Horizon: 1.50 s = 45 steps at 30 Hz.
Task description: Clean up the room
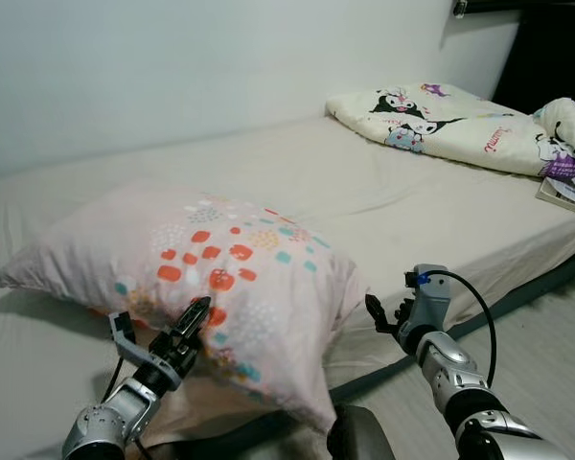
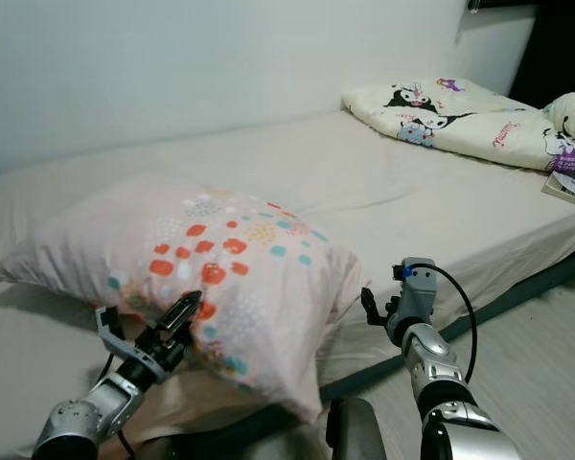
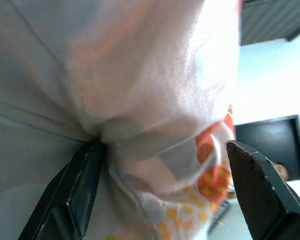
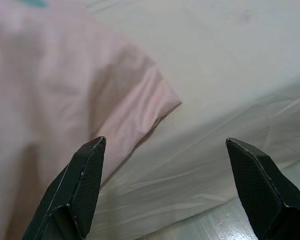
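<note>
A pink pillow (image 1: 220,259) with orange, teal and yellow dots lies on the bed (image 1: 412,211), one corner hanging over the front edge. My left gripper (image 1: 194,324) is pressed into the pillow's front face. In the left wrist view it (image 3: 165,190) is open, with bunched pillow cloth (image 3: 155,100) between the spread fingers. My right gripper (image 1: 381,314) hovers open just right of the pillow's right corner, over the mattress edge. The right wrist view shows that pink corner (image 4: 55,90) beside the pale sheet (image 4: 230,75).
A folded cartoon-print blanket (image 1: 450,125) lies at the bed's far right, with papers or a book (image 1: 567,192) at the right edge. A white wall runs behind the bed. Light floor (image 1: 546,345) lies to the right, and a dark opening (image 1: 556,48) is at the top right.
</note>
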{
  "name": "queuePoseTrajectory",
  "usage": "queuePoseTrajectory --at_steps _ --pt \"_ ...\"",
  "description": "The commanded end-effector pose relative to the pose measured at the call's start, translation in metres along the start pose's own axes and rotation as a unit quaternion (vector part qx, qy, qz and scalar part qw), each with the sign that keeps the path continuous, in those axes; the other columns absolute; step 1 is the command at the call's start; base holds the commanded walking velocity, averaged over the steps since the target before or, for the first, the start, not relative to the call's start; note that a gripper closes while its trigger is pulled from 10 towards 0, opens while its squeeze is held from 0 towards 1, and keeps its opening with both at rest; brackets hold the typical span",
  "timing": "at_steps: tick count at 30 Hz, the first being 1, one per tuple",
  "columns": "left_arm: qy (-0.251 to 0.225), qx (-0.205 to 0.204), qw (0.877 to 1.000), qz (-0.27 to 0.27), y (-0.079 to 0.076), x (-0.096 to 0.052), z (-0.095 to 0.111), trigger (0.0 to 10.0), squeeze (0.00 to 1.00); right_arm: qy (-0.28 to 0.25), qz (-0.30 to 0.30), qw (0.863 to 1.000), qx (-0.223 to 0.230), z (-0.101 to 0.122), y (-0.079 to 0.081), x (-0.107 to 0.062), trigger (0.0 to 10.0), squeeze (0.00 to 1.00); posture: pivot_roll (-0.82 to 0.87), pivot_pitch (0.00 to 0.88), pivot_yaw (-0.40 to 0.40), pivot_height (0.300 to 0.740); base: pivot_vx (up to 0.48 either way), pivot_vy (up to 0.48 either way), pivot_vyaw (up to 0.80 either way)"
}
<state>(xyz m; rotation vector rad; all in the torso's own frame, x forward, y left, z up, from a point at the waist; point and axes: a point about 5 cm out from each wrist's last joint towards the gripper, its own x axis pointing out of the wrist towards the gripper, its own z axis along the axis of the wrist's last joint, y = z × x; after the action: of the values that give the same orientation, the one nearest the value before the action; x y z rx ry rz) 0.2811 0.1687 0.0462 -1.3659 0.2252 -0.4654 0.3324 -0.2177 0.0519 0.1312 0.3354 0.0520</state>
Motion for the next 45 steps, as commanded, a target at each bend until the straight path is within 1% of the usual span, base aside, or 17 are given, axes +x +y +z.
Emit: queuePoseTrajectory --at_steps 1,4,8,12,14,18,20,25,26,27,28,34,39,41,42,43,45 --pt "0.015 -0.011 1.000 -0.014 -0.008 0.006 -0.007 10.0 0.00 0.003 0.004 1.000 -0.006 -0.002 0.004 0.001 10.0 0.00 -0.06 0.000 -0.029 0.400 0.000 0.000 0.00" --pt "0.014 -0.001 1.000 -0.017 -0.018 0.012 -0.008 10.0 0.00 -0.002 0.003 1.000 -0.003 -0.001 0.005 0.001 10.0 0.00 -0.06 0.000 -0.029 0.400 0.000 0.000 0.00" --pt "0.011 0.008 1.000 -0.005 -0.020 0.016 -0.010 10.0 0.00 -0.002 0.002 1.000 -0.002 -0.003 0.005 0.001 10.0 0.00 -0.06 0.000 -0.029 0.400 0.000 0.000 0.00" --pt "0.009 0.017 0.999 0.032 -0.018 0.023 -0.013 10.0 0.00 -0.002 0.003 1.000 -0.004 -0.003 0.006 0.001 10.0 0.00 -0.07 0.000 -0.029 0.400 0.000 0.000 0.00" --pt "0.014 0.027 0.998 0.056 -0.019 0.031 -0.019 10.0 0.00 -0.003 0.000 1.000 -0.004 -0.003 0.004 0.000 10.0 0.00 -0.07 0.000 -0.029 0.400 0.000 0.000 0.00" --pt "0.021 0.027 0.997 0.070 -0.024 0.041 -0.027 10.0 0.00 -0.004 -0.003 1.000 -0.005 -0.002 0.003 0.000 10.0 0.00 -0.07 0.000 -0.028 0.400 0.000 0.000 0.00" --pt "0.021 0.027 0.997 0.070 -0.024 0.041 -0.027 10.0 0.00 -0.004 -0.003 1.000 -0.005 -0.002 0.003 0.000 10.0 0.00 -0.07 0.000 -0.028 0.400 0.000 0.000 0.00" --pt "0.033 0.030 0.995 0.088 -0.029 0.048 -0.040 10.0 0.00 -0.005 -0.005 1.000 -0.004 -0.002 0.002 0.000 10.0 0.00 -0.07 0.000 -0.022 0.400 0.000 0.000 0.00" --pt "0.033 0.027 0.995 0.092 -0.030 0.048 -0.042 2.4 0.00 -0.006 -0.005 1.000 -0.004 -0.002 0.003 0.000 10.0 0.00 -0.07 0.000 -0.022 0.400 0.000 0.000 0.00" --pt "0.034 0.030 0.994 0.096 -0.030 0.049 -0.045 2.4 0.00 -0.006 -0.005 1.000 -0.004 -0.002 0.003 0.000 10.0 0.00 -0.07 0.000 -0.022 0.400 0.000 0.000 0.00" --pt "0.034 0.030 0.994 0.099 -0.030 0.050 -0.046 0.0 0.00 -0.006 -0.006 1.000 -0.003 -0.002 0.002 0.000 10.0 0.00 -0.07 0.000 -0.022 0.400 0.000 0.000 0.00" --pt "0.032 0.031 0.994 0.104 -0.031 0.053 -0.046 0.0 0.00 -0.006 -0.009 1.000 -0.002 -0.003 0.002 -0.001 10.0 0.00 -0.08 0.000 -0.020 0.400 0.000 0.000 0.00" --pt "0.028 0.041 0.994 0.100 -0.036 0.060 -0.037 0.0 0.00 -0.008 -0.012 1.000 -0.001 -0.003 0.000 -0.001 10.0 0.00 -0.08 0.000 -0.018 0.400 0.000 0.000 0.00" --pt "0.028 0.057 0.993 0.097 -0.040 0.064 -0.031 0.0 0.00 -0.008 -0.013 1.000 0.000 -0.003 0.001 -0.001 10.0 0.00 -0.08 0.000 -0.017 0.400 0.000 0.000 0.00" --pt "0.026 0.090 0.991 0.098 -0.043 0.069 -0.022 0.0 0.00 -0.009 -0.013 1.000 0.000 -0.003 0.001 -0.001 10.0 0.00 -0.08 0.000 -0.016 0.400 0.000 0.000 0.00" --pt "0.024 0.109 0.989 0.099 -0.045 0.071 -0.017 0.0 0.00 -0.009 -0.013 1.000 0.001 -0.003 0.001 -0.001 10.0 0.00 -0.08 0.000 -0.016 0.400 0.000 0.000 0.00" --pt "0.023 0.121 0.987 0.100 -0.046 0.072 -0.014 0.0 0.00 -0.009 -0.013 1.000 0.001 -0.003 0.001 -0.001 10.0 0.00 -0.08 0.000 -0.016 0.400 0.000 0.000 0.00"
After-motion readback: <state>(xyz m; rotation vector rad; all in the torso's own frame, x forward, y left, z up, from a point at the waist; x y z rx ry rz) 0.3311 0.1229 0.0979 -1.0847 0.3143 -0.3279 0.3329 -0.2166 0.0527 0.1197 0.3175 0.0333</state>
